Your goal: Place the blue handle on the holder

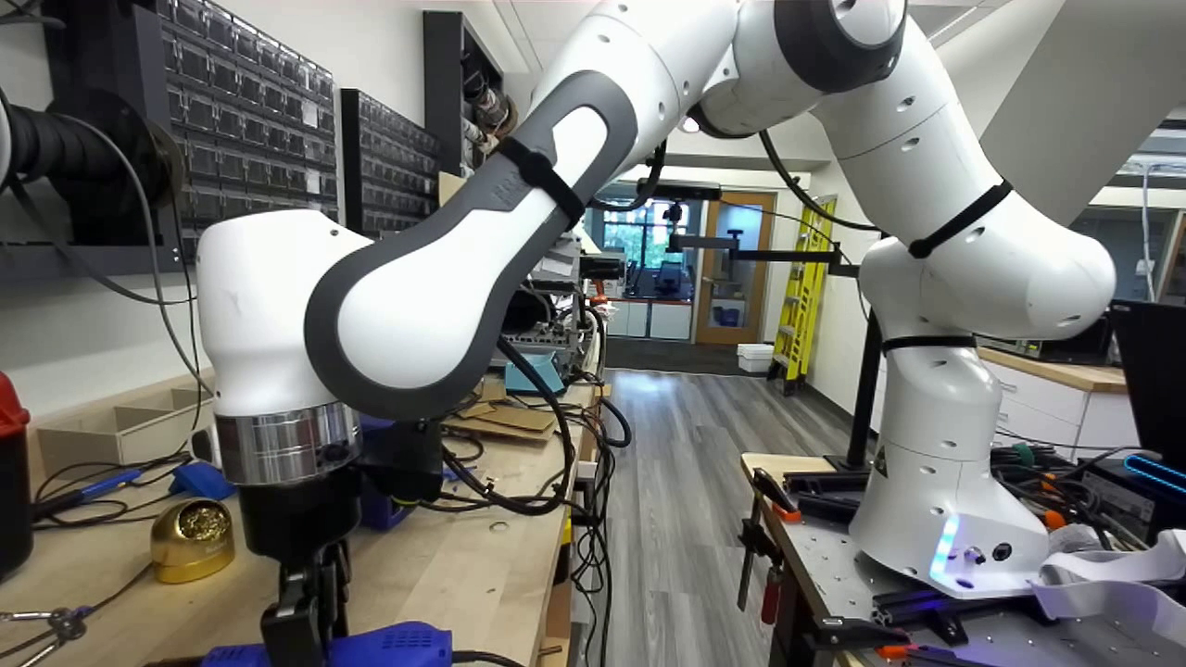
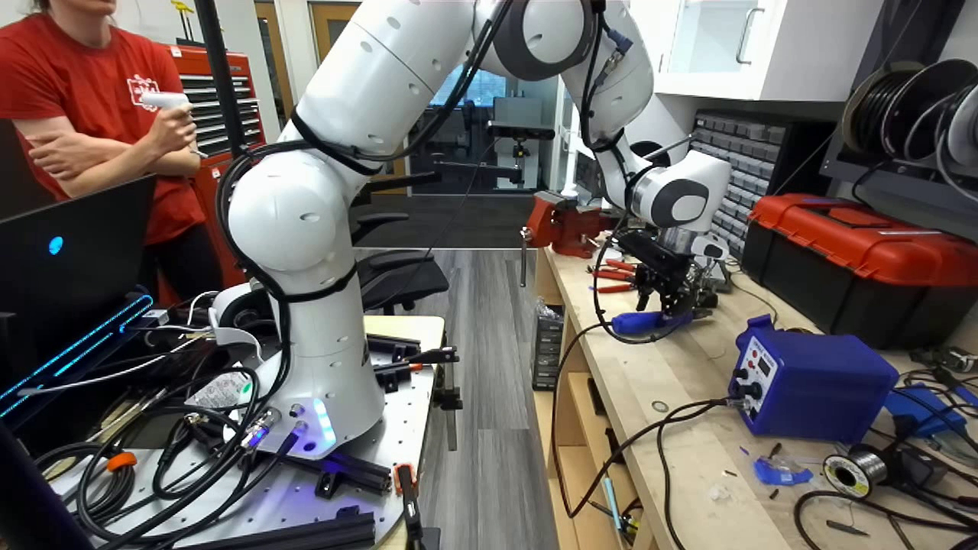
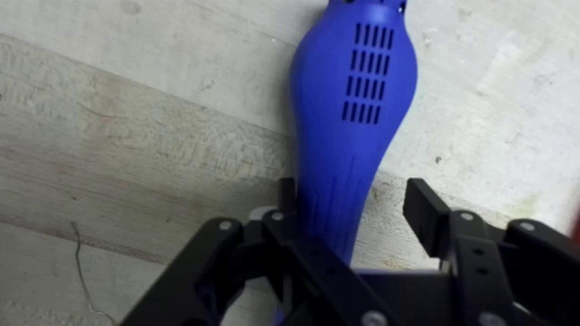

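Note:
The blue handle (image 3: 353,90), with rows of vent slots, lies on the wooden workbench in the wrist view. It also shows in both exterior views (image 1: 398,644) (image 2: 638,322). My gripper (image 3: 349,199) is open around its narrower part. The left finger is close against the handle's left edge; I cannot tell if it touches. The right finger stands apart with bench showing between. The gripper also shows in both exterior views (image 1: 306,602) (image 2: 668,302). The holder (image 2: 817,389), a dark-blue box with a white front panel, stands farther along the bench; the wrist mostly hides it in an exterior view (image 1: 382,511).
A red-and-black toolbox (image 2: 863,267) stands at the bench's back. A red vise (image 2: 561,225) and red-handled pliers (image 2: 615,275) are near the gripper. A gold round cleaner (image 1: 193,540) and a solder spool (image 2: 856,470) lie on the bench. Black cables hang over its front edge.

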You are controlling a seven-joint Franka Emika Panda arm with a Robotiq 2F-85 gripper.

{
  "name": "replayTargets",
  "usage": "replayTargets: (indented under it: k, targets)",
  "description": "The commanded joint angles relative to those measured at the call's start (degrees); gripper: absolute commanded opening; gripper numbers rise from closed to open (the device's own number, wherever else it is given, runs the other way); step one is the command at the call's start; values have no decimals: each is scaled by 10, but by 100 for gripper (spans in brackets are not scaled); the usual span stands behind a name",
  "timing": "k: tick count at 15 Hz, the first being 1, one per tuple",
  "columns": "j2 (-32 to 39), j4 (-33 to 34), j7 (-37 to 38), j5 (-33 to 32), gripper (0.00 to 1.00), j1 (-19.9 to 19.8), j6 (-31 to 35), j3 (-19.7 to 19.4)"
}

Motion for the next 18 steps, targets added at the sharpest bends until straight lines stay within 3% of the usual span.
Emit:
replayTargets:
  k: [1,5,11,18]
  targets:
    - [-34,-32,9,-2,34,-4,1,-3]
    - [-50,-45,11,-3,12,-7,6,-7]
    - [-68,-57,18,-4,12,-6,14,-9]
    - [-145,-100,85,-31,12,7,59,-38]
